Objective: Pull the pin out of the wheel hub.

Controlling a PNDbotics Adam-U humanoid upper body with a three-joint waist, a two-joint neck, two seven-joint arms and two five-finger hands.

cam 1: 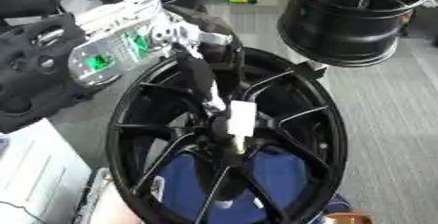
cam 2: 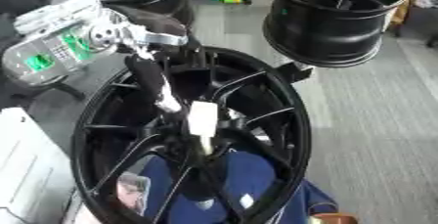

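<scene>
Left eye view: left hand [cam 1: 208, 78] is reaching into the wheel [cam 1: 137, 96].
Fingers are pinching the white pin [cam 1: 240, 119] at the centre; pin looking not yet free.

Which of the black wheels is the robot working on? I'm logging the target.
The large front wheel: the left hand reaches to its hub at a white piece. The others stand behind, untouched.

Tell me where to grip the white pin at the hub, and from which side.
Take the pin by its wide white upper part, which stands clear above the hub; its narrower lower end sits down among the spokes. Come from above, as the left hand already reaches, with its fingers beside the white part. Whether they close on it is unclear.
</scene>
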